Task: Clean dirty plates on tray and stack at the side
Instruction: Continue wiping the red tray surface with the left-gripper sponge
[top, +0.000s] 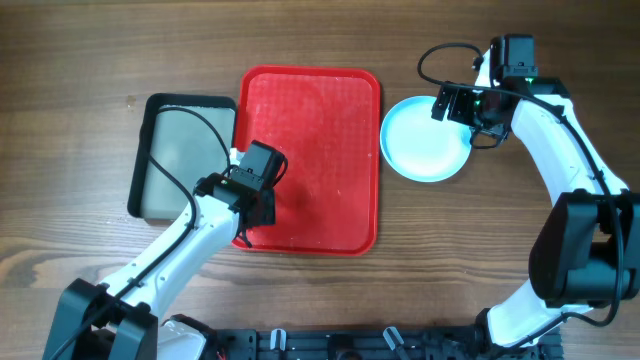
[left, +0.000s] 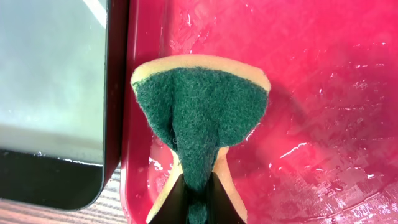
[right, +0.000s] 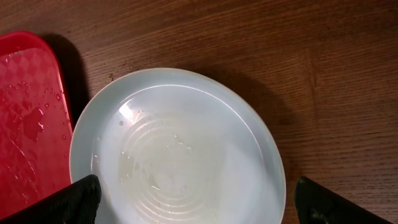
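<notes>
Left gripper (top: 256, 190): positioned over the red tray (top: 330, 100), at that tray's near left corner. The jaws are pressed together on a sponge (left: 199, 118), green scouring face and yellow backing, pinched at its waist so that the free end fans out. The sponge lies close to the tray's left rim. Whether it bears on the tray floor cannot be determined from the left wrist view. The tray floor shows water droplets and wet streaks.

Right gripper (top: 468, 108): positioned off the tray's right side, above the far right edge of a plate (right: 180, 149). Its fingers (right: 74, 199) are spread wide, one at each lower corner of the right wrist view, with nothing between them. Contact with the plate cannot be confirmed.

Plate: round, shallow, white to pale aqua, resting on the wooden table (top: 80, 60) just beside the tray's right rim, level with the tray's far half. Its well is wet, with droplets and a film of water. Whether further plates lie beneath it cannot be told.

Dark grey metal tray (top: 185, 155): touching or just beside the red tray's left rim, with a pale, glossy floor.
</notes>
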